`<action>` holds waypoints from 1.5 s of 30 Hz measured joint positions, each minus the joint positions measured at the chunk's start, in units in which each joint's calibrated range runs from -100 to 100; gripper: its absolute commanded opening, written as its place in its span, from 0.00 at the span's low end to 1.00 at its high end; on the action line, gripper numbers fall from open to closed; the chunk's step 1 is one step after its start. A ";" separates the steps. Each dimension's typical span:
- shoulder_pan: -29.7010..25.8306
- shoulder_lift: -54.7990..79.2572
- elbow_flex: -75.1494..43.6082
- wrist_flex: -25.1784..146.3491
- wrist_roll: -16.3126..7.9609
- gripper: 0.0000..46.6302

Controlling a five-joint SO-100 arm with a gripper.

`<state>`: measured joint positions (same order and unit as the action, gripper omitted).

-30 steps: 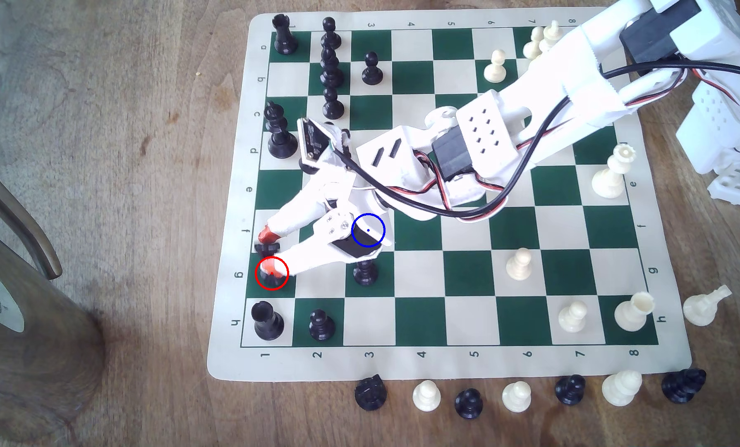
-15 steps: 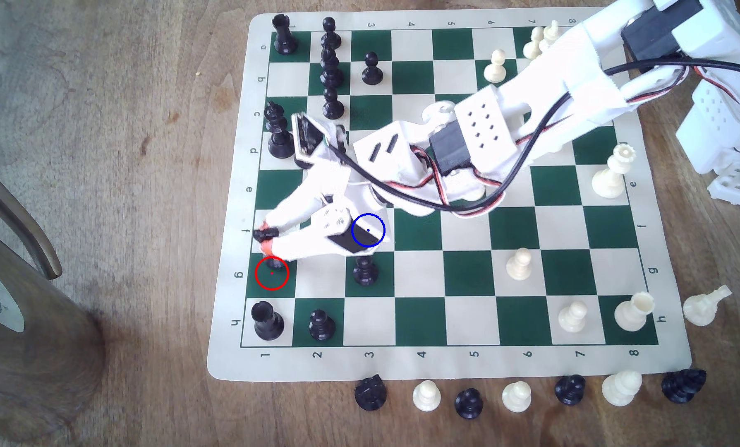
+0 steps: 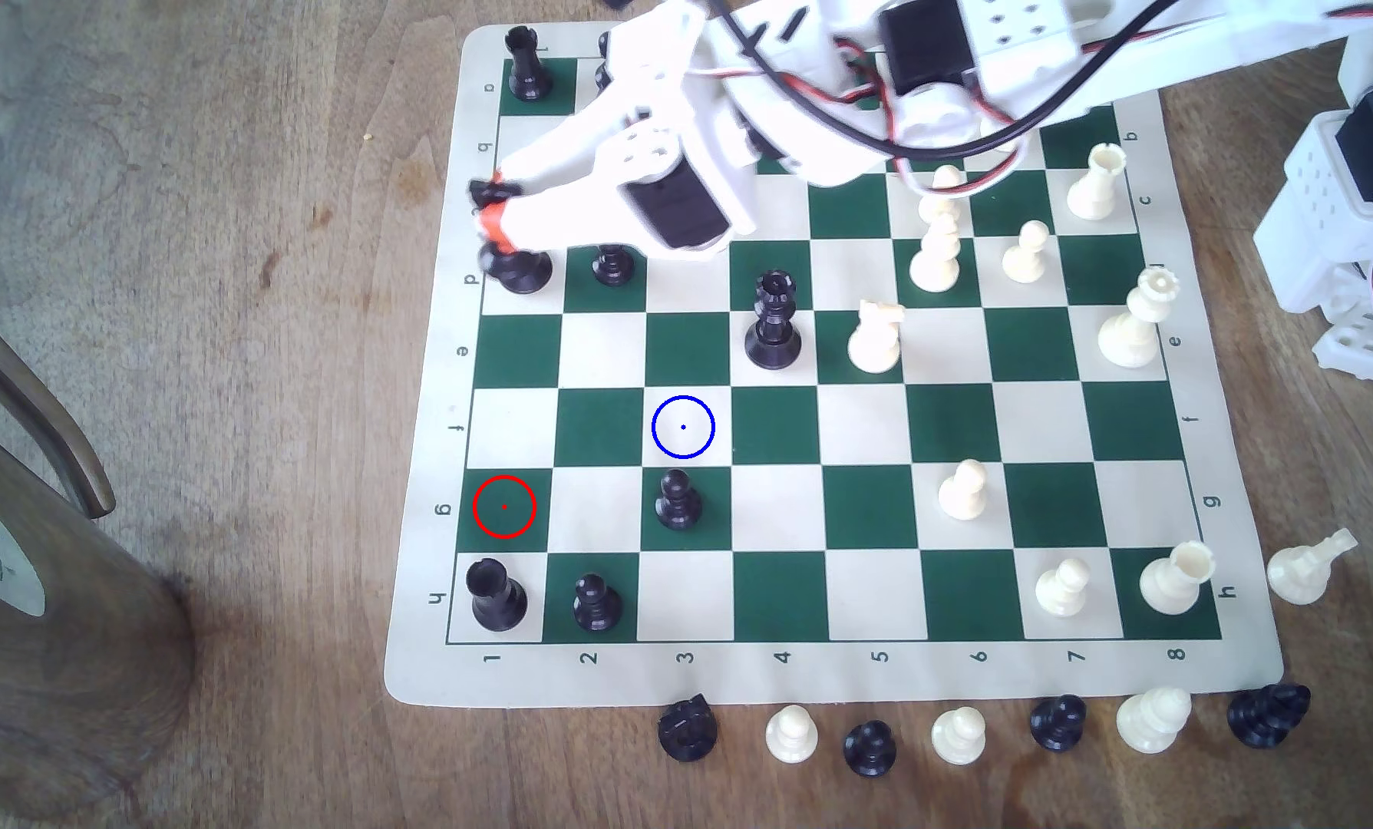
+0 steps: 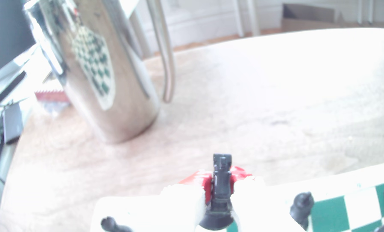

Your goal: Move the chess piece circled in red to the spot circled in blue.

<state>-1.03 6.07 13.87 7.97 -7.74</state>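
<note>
Jaws pinched on the black knight, red-taped fingertips pressed against its neck from both sides, horse head above them, round base below. Gripper high over the board's upper part in the exterior view, at that view's left edge of the mat near rows b to d, the knight a dark shape between the orange-red tips. Just beneath the tips, a tall black piece on the d row. Well below in that view, the red ring on a dark green square with nothing standing in it. Two files toward the exterior view's right and one row up, the blue ring on a cream square, likewise bare. Just under the blue ring, a black pawn; at the h row, a black rook and another pawn. Off the mat toward the exterior view's left, a shiny metal jug on the wooden table, the checkered board mirrored in its side. Along the mat's near edge, a line of captured black and white pieces.
</note>
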 measured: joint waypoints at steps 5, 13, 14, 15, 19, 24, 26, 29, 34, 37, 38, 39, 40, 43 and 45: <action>0.96 -7.96 20.88 -8.92 0.73 0.01; 0.52 -7.96 28.56 -16.81 1.42 0.01; 0.07 -7.37 29.01 -18.33 2.00 0.01; -0.29 -7.12 29.19 -18.96 2.30 0.01; -1.62 -2.76 30.91 -24.22 4.40 0.01; -2.58 -0.59 32.90 -26.85 5.13 0.01; -2.65 -0.50 34.25 -28.05 5.67 0.01; -4.57 -0.50 36.60 -29.48 6.45 0.01; -5.31 -0.59 38.86 -29.48 6.54 0.01; -5.90 -0.59 38.86 -29.48 6.54 0.01; -6.05 -0.59 38.86 -29.72 6.54 0.01; -6.12 -0.59 38.86 -30.12 6.54 0.01; -6.12 -0.59 38.86 -30.44 6.54 0.01; -6.12 -0.59 38.86 -30.76 6.54 0.01; -6.12 -0.25 38.86 -31.24 6.54 0.01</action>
<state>-7.15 5.82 52.73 -23.27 -1.20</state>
